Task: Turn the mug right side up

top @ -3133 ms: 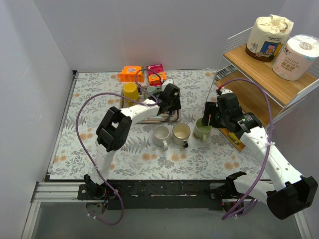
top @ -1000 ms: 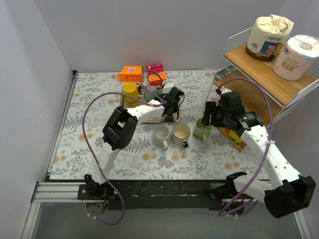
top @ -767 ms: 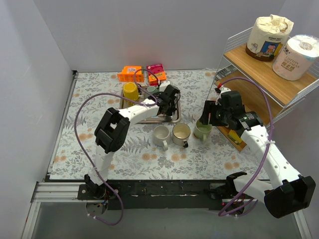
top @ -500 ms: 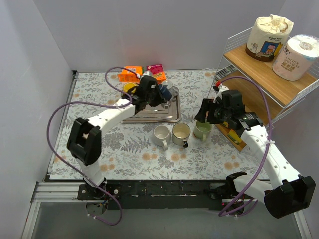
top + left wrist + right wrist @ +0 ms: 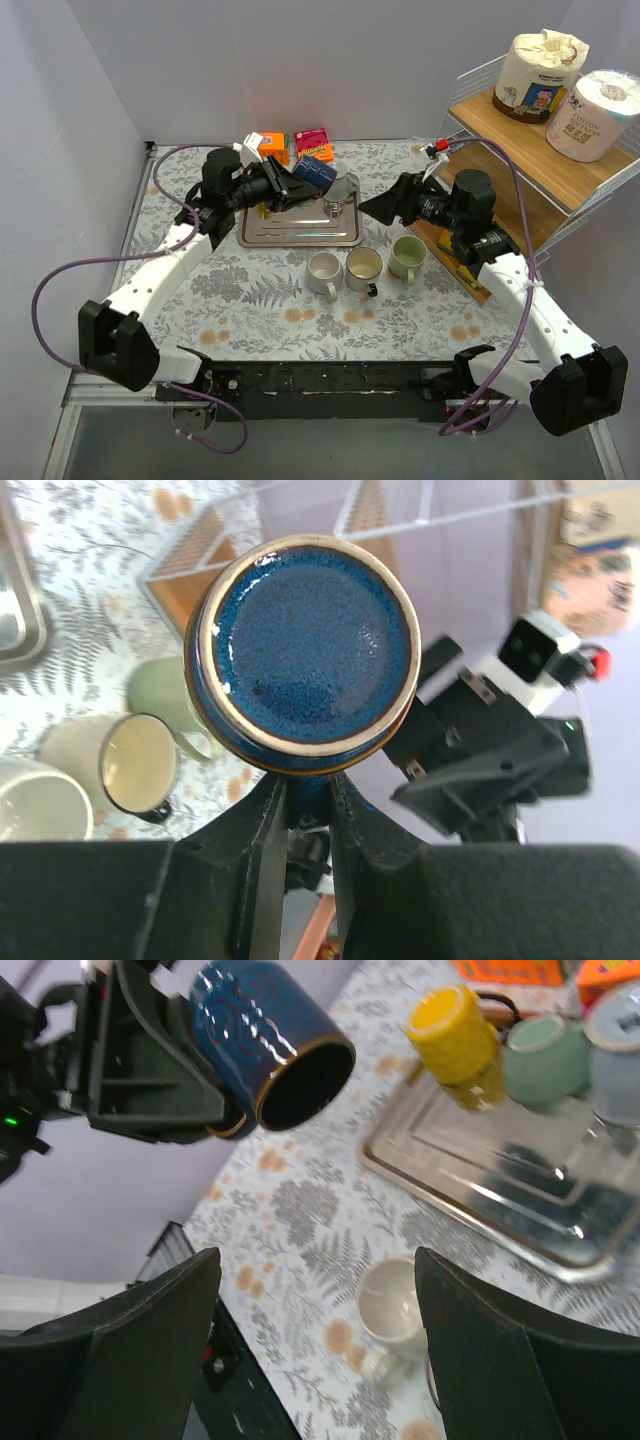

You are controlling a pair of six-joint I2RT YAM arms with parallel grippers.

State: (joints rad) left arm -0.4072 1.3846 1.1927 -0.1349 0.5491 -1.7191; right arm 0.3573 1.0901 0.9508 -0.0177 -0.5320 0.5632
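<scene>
- Nearest the arm bases, lower than both sets of fingers, three mugs stand mouth up in a row on the table: the white mug, the cream mug and the green mug.
- The right gripper hangs above and just beyond the green mug. Its fingers are spread wide with nothing between them, and they point toward the left arm's load.
- The tray lies under the left fingers. On it the yellow mug, the teal mug and the grey mug appear to sit bottom up.
- The left gripper is pinched tight on what looks like the handle of the blue mug, which is held in the air above the tray, just past the fingertips.
- The mug's flat base faces the left wrist camera and its dark mouth points toward the right gripper, so it lies roughly on its side.
- As I judge it, the mug is lifted clear and the turn is about half made. What comes next is to bring the mug and the right gripper together, close that gripper on the mug and let go with the left one.
- Farthest off, beyond the left fingers, sit the orange box and the pink box.
</scene>
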